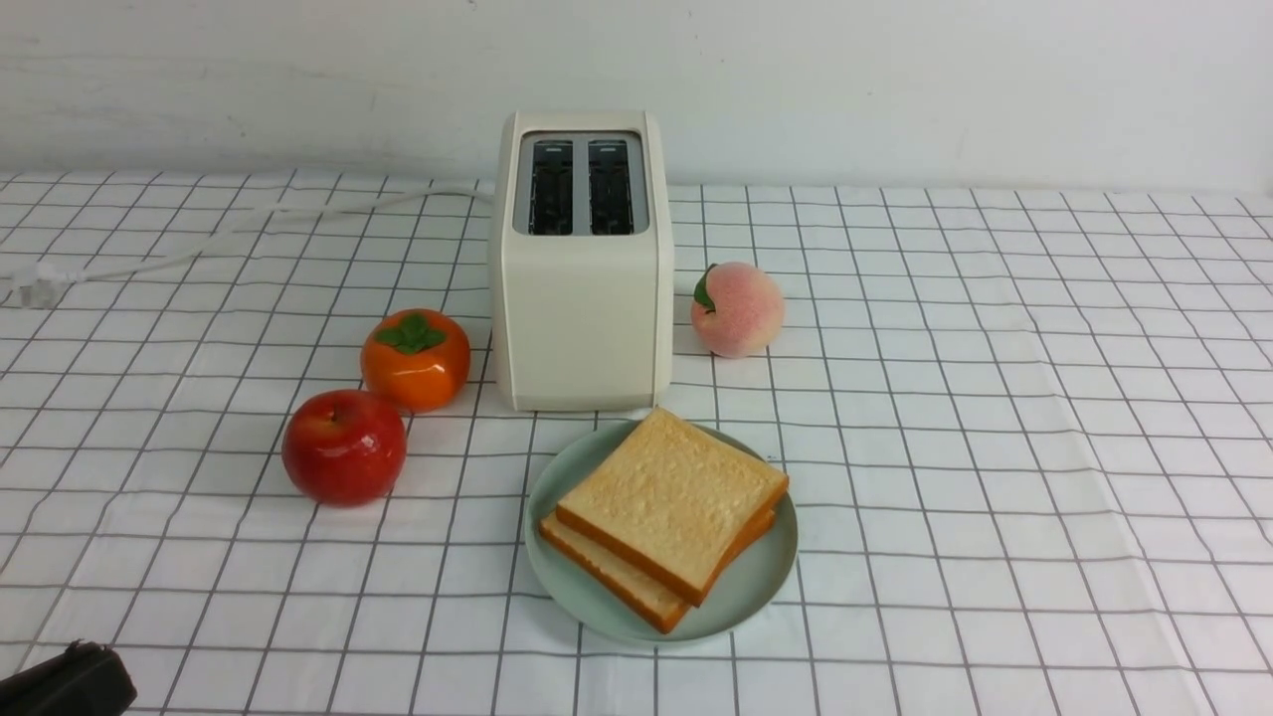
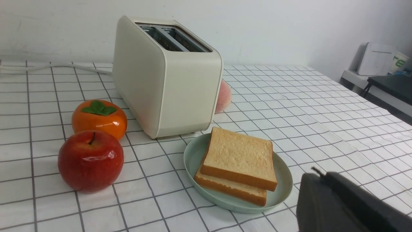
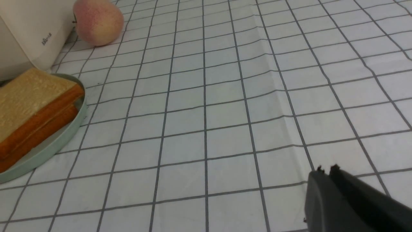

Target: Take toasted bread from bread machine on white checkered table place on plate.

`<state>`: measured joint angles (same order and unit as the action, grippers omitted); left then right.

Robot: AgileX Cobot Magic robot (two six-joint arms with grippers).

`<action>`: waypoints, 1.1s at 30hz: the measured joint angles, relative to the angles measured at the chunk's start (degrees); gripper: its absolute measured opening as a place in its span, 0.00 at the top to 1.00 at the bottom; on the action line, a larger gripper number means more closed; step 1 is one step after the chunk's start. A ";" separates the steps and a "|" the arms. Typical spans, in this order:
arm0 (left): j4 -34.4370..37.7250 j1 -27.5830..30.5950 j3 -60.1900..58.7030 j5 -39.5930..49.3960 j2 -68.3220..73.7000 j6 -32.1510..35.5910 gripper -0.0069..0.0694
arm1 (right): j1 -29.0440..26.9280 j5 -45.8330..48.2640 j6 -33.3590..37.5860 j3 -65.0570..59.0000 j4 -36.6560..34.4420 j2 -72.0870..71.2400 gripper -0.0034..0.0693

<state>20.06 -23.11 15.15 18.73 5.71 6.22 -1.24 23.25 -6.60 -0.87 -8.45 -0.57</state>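
Two slices of toasted bread [image 1: 672,495] lie stacked, slightly offset, on the mint-green plate [image 1: 756,587], just in front of the cream bread machine [image 1: 582,298], whose two slots [image 1: 579,187] show dark and empty. All stand on the white checkered table [image 1: 995,447]. The stack also shows in the left wrist view as toasted bread [image 2: 239,158] on the plate [image 2: 283,187], and in the right wrist view as toasted bread [image 3: 29,100]. My left gripper [image 2: 318,175] is shut and empty, raised well to the plate's left. My right gripper [image 3: 325,169] is shut and empty, over bare cloth well to the plate's right.
A red apple [image 1: 344,447] and an orange persimmon [image 1: 415,358] sit left of the bread machine, and a pink peach [image 1: 737,309] sits to its right. The white cord [image 1: 199,239] runs off to the far left. A dark arm part [image 1: 65,681] shows at the bottom left corner.
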 joint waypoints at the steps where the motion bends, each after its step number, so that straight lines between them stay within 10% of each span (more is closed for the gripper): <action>1: 0.00 0.00 0.00 0.00 0.00 0.00 0.91 | 0.00 0.00 0.00 0.00 0.00 0.00 0.92; 9: -2.08 1.35 -6.27 -9.02 -1.32 -1.10 0.93 | 0.00 0.00 0.00 0.00 0.00 0.00 0.91; 18: -3.43 17.51 -16.68 -1.04 -6.26 -5.57 0.93 | 0.00 0.02 0.00 0.00 0.00 0.00 0.89; 33: -3.72 17.78 -16.85 4.08 -6.26 -6.99 0.93 | 0.00 0.02 0.00 0.00 0.00 0.00 0.86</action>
<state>16.34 -5.33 -1.69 22.82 -0.55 -0.77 -1.24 23.27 -6.60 -0.87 -8.45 -0.57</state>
